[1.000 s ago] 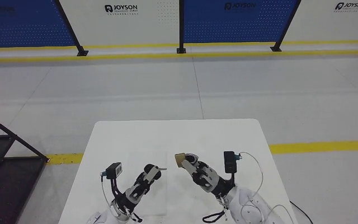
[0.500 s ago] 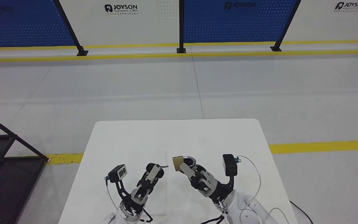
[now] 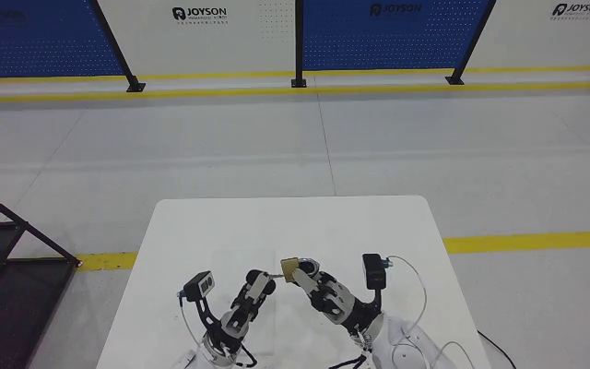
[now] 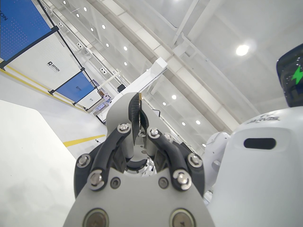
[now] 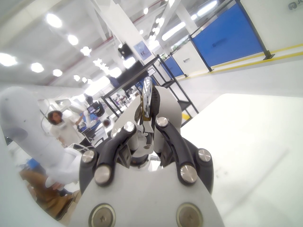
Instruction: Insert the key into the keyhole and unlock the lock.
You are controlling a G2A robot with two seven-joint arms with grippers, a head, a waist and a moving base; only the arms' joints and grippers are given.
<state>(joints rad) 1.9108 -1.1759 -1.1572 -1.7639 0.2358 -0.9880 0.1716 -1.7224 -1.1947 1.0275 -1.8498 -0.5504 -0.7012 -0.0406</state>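
Your left hand (image 4: 139, 106) is closed on the key (image 4: 141, 99), with the thin blade pinched edge-on between the pads. Your right hand (image 5: 149, 95) grips the lock (image 5: 147, 100), its chrome shackle and brass body showing between the fingers. Seen from above, both hands are over the near middle of the white table (image 3: 369, 226). Their tips point toward each other and nearly meet. The key is just beside the lock's brass body, and you cannot tell whether it has entered the keyhole.
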